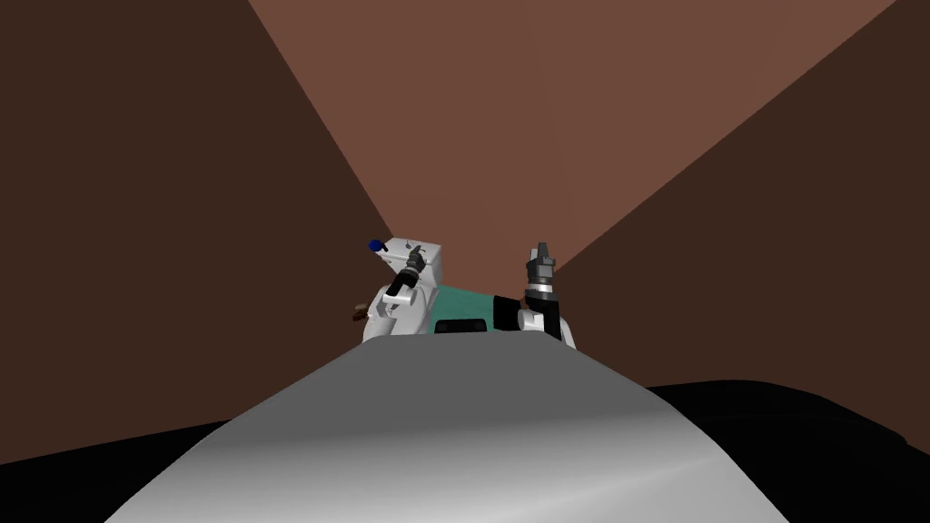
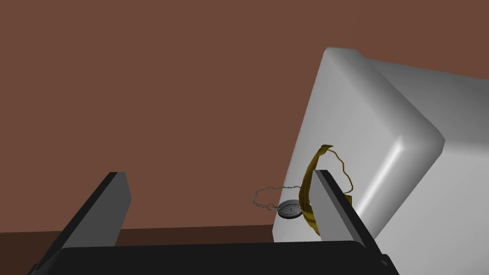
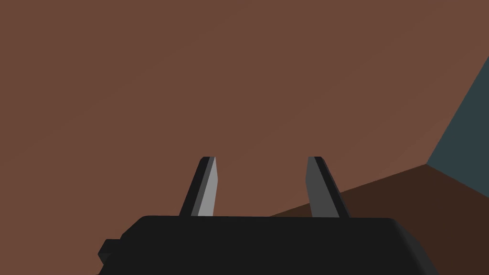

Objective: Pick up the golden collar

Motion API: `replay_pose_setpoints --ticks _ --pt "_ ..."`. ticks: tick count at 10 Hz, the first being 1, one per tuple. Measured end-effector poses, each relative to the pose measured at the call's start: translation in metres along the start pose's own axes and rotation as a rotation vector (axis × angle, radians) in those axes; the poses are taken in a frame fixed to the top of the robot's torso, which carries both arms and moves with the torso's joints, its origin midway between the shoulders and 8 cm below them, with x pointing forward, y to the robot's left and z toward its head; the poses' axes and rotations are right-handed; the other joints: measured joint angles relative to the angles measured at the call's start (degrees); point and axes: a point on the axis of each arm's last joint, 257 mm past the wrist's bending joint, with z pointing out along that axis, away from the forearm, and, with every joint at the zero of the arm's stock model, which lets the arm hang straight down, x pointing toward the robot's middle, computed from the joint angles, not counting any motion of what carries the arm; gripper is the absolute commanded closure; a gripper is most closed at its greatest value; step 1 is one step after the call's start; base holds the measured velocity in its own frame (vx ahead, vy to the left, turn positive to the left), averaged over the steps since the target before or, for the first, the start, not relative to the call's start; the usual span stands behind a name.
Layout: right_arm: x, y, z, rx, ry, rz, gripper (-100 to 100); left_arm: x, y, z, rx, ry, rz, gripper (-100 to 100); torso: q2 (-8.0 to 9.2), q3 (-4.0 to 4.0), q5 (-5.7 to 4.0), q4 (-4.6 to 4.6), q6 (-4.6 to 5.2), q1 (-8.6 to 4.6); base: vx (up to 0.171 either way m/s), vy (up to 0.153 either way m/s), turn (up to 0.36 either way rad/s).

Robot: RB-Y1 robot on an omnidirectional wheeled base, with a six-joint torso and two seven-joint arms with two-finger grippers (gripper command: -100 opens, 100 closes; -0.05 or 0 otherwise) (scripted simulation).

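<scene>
Left gripper (image 2: pixel 218 174) hangs with fingers spread wide, one finger crossing in front of the golden collar (image 2: pixel 313 169), which lies beside a pocket watch (image 2: pixel 290 208) on a white block (image 2: pixel 363 119).

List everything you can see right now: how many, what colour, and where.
collar: one, golden, on the white block, partly behind one finger of the left gripper
pocket watch: one, silver with a thin chain, at the block's edge beside the collar
white block: one, white, rounded edges, in front of the left arm
blue thing: one, small, at the block's far corner; cannot tell what it is
teal surface: one, low between the two arms
walls: brown, all around
left gripper: one, grey fingers wide open, at the collar
right gripper: one, grey fingers apart, raised, facing a wall
</scene>
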Motion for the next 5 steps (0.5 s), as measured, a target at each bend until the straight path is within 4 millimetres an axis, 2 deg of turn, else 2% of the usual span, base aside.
replay_pose_setpoints --ticks 3,5 --pt "0.000 0.000 0.000 0.000 0.000 0.000 0 -0.009 0.026 0.005 -0.091 -0.014 0.052 -100 -0.06 -0.03 0.01 -0.01 -0.01 0.06 0.019 0.063 -0.124" --pt "0.000 0.000 0.000 0.000 0.000 0.000 0 -0.026 0.051 0.011 -0.174 -0.033 0.114 -100 -0.11 -0.06 0.04 -0.03 -0.03 0.18 0.026 0.072 -0.085"
